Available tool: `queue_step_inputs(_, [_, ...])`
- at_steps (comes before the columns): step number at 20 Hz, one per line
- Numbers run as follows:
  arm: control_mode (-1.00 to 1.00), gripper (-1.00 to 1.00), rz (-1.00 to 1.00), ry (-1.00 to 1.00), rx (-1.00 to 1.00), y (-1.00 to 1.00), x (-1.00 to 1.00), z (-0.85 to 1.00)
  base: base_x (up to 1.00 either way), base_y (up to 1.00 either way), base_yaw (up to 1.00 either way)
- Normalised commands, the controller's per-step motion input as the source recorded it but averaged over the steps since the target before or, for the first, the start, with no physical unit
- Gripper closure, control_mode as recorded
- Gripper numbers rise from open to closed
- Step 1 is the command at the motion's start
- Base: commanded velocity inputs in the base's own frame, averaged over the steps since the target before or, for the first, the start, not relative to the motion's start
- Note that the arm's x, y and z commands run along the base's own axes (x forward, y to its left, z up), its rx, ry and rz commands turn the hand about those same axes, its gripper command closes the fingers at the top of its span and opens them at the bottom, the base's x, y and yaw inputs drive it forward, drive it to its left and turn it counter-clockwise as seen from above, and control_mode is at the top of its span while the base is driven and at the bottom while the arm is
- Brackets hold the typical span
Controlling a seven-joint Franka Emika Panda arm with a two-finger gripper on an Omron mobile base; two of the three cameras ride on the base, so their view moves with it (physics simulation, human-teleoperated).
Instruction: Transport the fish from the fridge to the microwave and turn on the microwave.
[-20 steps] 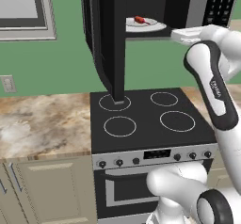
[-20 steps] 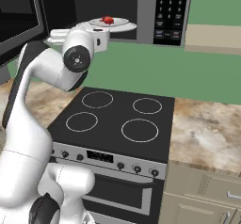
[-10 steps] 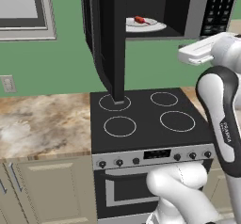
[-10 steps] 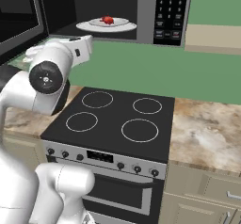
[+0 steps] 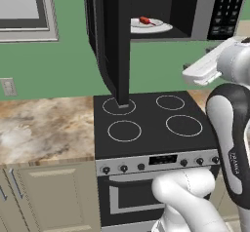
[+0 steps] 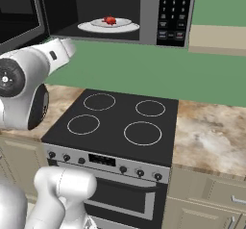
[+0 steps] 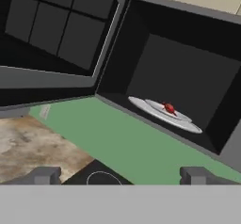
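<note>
Fish [image 7: 169, 108] on plate [image 7: 186, 124] inside open microwave [image 6: 166, 11]; fingers [image 7: 47, 175] spread, empty

We see a black four-ring stove [image 5: 151, 124] with knobs along its silver front, marbled countertop [image 5: 44, 131] on either side, beige cabinets [image 5: 53, 202] below and a green wall [image 6: 144, 69] behind

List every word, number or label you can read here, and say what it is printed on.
Nothing can be read for certain.
Microwave keypad: pale marks on the buttons, too small to read.
Stove display: a dark panel, no legible digits.
Robot arm: a small dark marking, too blurred to read.
</note>
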Motion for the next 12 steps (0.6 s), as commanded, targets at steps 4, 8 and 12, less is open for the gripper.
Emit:
queue_step_inputs(4, [-1.0,-1.0,-0.05,0.11,-0.36,-0.02,-0.55,0.0,0.0,0.0,0.0])
queue_step_inputs(8, [-1.0,-1.0,-0.02,0.06,-0.31,-0.23,-0.66,0.0,0.0,0.0,0.0])
queue_step_inputs(12, [-1.0,-1.0,0.0,0.03,-0.34,-0.12,-0.71,0.0,0.0,0.0,0.0])
